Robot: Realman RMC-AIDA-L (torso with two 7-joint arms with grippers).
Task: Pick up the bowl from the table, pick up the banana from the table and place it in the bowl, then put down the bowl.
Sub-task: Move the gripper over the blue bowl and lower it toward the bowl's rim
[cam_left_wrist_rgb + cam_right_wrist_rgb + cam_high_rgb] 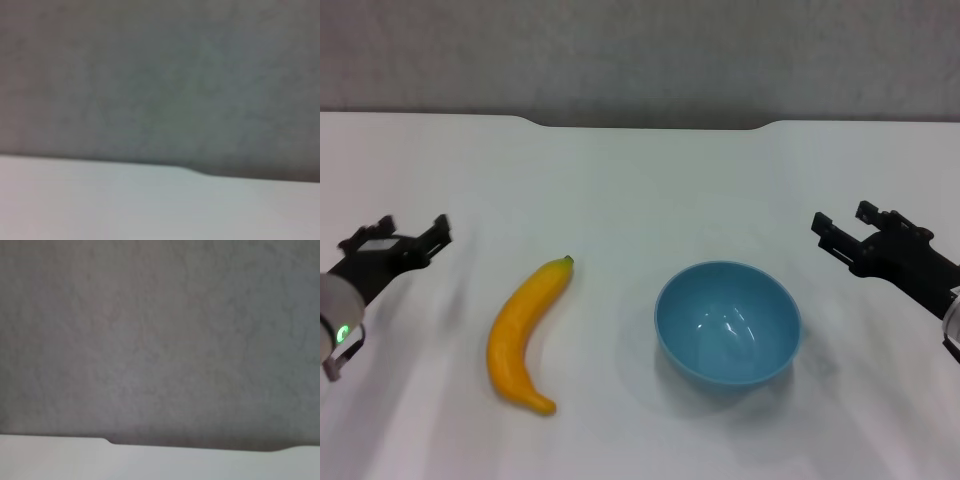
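The light-blue bowl (pixel 727 322) stands upright and empty on the white table (pixel 640 180), right of centre. The yellow-orange banana (pixel 525 335) lies on the table to the bowl's left, its dark-green stem tip pointing to the far side. My left gripper (pixel 415 226) hovers at the left edge, open and empty, well left of the banana. My right gripper (pixel 840 217) hovers at the right edge, open and empty, to the right of and beyond the bowl. Neither wrist view shows the bowl, the banana or any fingers.
A grey wall (pixel 640 50) rises behind the table's far edge, which has a shallow notch (pixel 650 124). The left wrist view shows the table (pixel 150 205) and wall; the right wrist view shows the table (pixel 50 460) and the notch.
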